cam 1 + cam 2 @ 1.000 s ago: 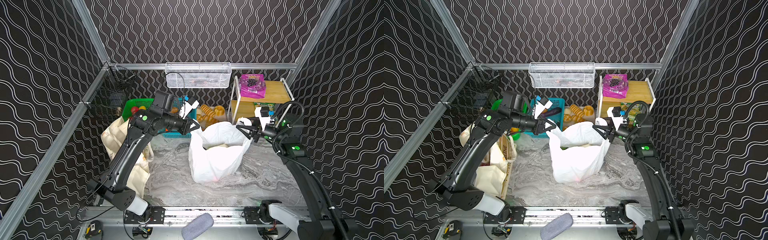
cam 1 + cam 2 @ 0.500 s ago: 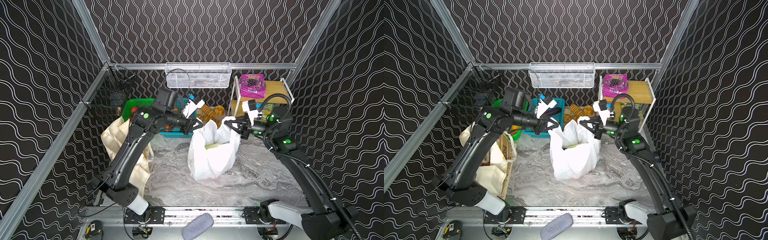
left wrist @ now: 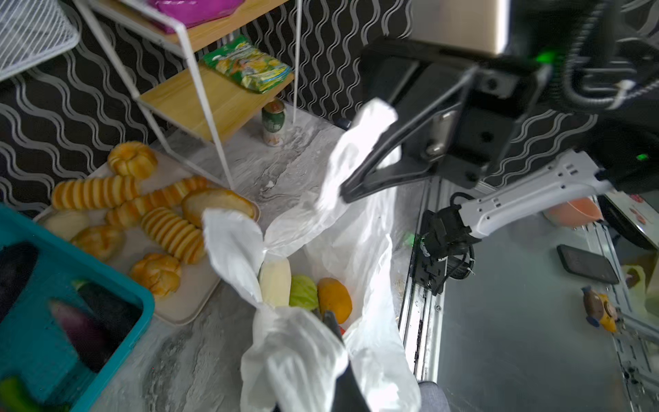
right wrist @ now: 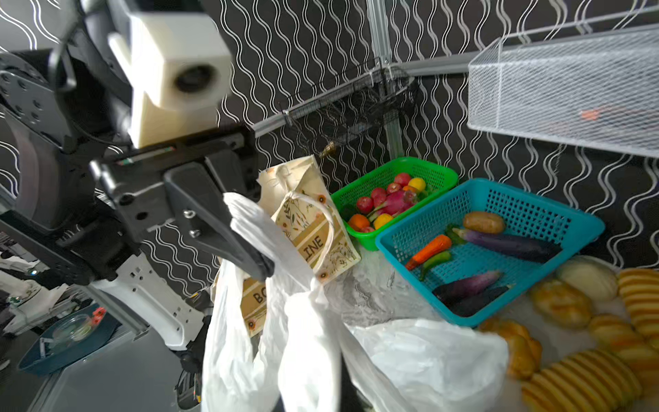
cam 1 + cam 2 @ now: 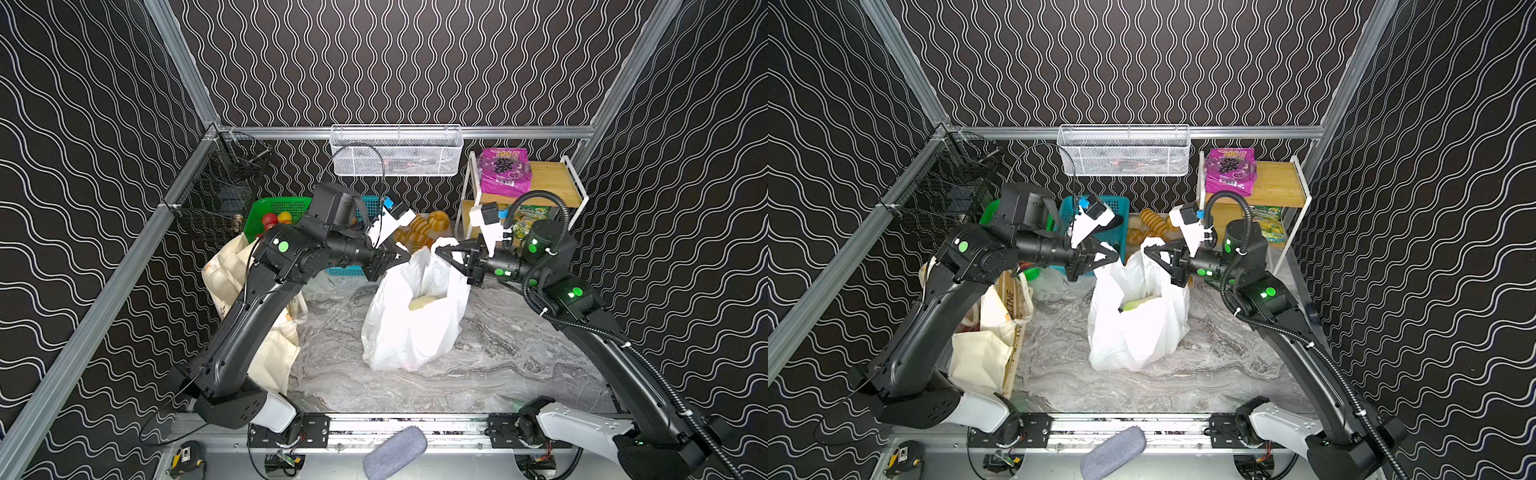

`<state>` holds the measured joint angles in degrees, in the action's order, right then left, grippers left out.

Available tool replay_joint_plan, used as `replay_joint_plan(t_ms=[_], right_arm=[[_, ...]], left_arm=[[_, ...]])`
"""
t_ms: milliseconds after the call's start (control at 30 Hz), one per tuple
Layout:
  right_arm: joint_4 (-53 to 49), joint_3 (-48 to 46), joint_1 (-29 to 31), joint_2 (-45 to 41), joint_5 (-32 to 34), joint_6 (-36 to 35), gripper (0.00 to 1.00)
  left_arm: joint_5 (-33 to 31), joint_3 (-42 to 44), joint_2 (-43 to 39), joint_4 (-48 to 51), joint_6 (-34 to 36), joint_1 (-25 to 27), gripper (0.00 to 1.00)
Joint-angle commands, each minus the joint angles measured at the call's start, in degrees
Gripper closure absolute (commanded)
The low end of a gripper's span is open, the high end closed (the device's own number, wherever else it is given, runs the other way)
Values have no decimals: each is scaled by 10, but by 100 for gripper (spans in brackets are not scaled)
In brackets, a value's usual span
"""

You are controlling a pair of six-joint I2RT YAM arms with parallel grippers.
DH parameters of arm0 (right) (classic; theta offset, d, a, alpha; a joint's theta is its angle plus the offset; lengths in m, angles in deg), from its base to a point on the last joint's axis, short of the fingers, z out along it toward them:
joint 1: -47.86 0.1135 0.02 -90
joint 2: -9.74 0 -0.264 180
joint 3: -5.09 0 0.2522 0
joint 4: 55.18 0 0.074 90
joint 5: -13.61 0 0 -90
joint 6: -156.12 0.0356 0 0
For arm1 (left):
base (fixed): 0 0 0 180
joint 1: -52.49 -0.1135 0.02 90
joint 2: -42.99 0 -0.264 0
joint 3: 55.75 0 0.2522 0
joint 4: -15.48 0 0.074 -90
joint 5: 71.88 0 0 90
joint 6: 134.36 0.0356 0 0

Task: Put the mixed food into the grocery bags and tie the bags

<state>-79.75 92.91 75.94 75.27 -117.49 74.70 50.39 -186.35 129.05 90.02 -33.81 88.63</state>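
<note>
Tote (image 5: 226,270) slumps at the far left, untied. Left gripper (image 5: 404,254) is pinched tight on the left handle (image 4: 249,221) of the plastic bag (image 5: 411,336), which stands mid-table with its mouth drawn up. Right gripper (image 5: 441,249) is clamped the same way on the right handle (image 3: 360,142). The step in hand looks like tying this bag, with both loops raised and close together. The next move likely calls for crossing one handle over the other and pulling it through, without tearing the thin film or tipping the load.

Count: two bags, two handles held, three foods visible inside: radish (image 3: 274,281), cabbage (image 3: 303,292), one orange vegetable (image 3: 333,299). Outside, at the right: one purple packet (image 5: 505,172) on the shelf (image 5: 552,183), one can (image 3: 274,123) below it
</note>
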Motion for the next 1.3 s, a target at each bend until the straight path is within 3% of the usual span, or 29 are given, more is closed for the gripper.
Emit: replay_joint_plan(t_ms=[0, 67, 133, 267, 400, 633, 900, 1133, 1267], right_arm=[[-5, 24, 3, 8, -41, 18, 100], [-13, 35, 3, 23, -54, 26, 100], [-48, 51, 3, 48, -20, 20, 100], [-121, 91, 3, 111, -16, -7, 100], [-115, 75, 3, 110, -8, 3, 100], [-72, 27, 3, 87, -97, 3, 100], [-114, 45, 3, 99, -107, -38, 100], [-124, 45, 3, 103, -122, -55, 100], [-124, 42, 3, 100, -146, -73, 100]], left_arm=[[38, -60, 30, 81, 120, 0, 100], [36, -96, 58, 153, 175, 1, 100], [23, -92, 68, 180, 223, 1, 97], [-45, -5, 44, 97, 242, 1, 100], [-52, 34, 20, 51, 279, 1, 100], [-60, 66, 13, -40, 238, 1, 90], [11, 120, -4, -89, 210, 1, 69], [27, 126, -3, -93, 195, 1, 61], [5, 131, -2, -101, 191, 1, 62]])
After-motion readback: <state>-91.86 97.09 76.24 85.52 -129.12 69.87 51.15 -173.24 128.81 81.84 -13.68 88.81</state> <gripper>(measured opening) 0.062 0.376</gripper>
